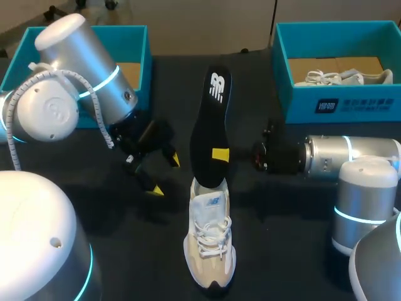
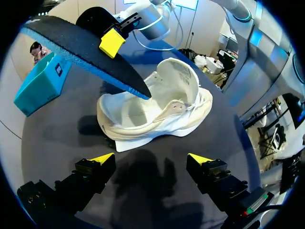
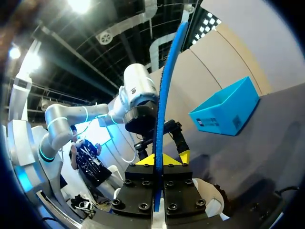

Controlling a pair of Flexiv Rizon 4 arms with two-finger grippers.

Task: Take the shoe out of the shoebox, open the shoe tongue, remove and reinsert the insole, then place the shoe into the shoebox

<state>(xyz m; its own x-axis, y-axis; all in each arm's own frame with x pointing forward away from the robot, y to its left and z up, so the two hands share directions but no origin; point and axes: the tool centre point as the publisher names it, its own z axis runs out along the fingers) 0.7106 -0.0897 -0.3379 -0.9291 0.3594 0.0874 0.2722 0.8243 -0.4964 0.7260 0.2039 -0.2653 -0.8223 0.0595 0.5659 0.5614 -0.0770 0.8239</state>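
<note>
Right tool (image 3: 158,161): closed on the insole (image 1: 212,119), with a yellow tip on each face, nearer the lower end.
Left tool (image 1: 165,175): open and holding nothing; the fingers are spread wide and apart from everything.
Shoe (image 1: 210,248): upright on the bench (image 1: 282,244), out of any box. It lies ahead of the left tool and below the right tool. Its toe points toward the robot and its heel opening points away.
Insole's lie: the long axis rises from the shoe's opening past the right tool, roughly in line with the shoe's length. The lower end is at the collar; I cannot tell whether it is inside.
Boxes: a blue box (image 1: 119,30) sits behind the left tool. Another blue box (image 1: 369,103), beyond the right tool, holds a second shoe (image 1: 332,78).
Step, as I judge it: the insole stage. I cannot tell whether the insole is going in or coming out.
Key relation: the insole's lower tip must line up with the heel opening along the shoe's length.
Nearer arm: the free left tool is just beside the shoe's flank and is best placed to steady it.
Risk: the unheld shoe may tip or slide.
</note>
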